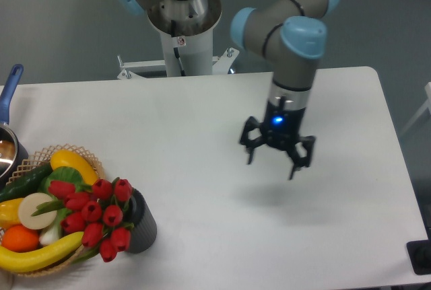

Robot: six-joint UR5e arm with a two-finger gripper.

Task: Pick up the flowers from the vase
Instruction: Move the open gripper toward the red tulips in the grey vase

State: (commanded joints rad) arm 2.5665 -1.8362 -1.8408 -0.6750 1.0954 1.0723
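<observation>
Red flowers point(94, 217) stand in the dark vase point(140, 224) at the table's near left corner, leaning left over the basket point(87, 162). Well right of the vase and farther back, the gripper point(276, 153) hangs open and empty, so it must travel left and nearer.

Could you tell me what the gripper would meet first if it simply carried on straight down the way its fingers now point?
Most likely bare table. The gripper hangs open, fingers pointing down, with nothing visible beneath it. The flowers and vase sit well off toward the table's front left corner, though depth is hard to judge from this single view.
</observation>
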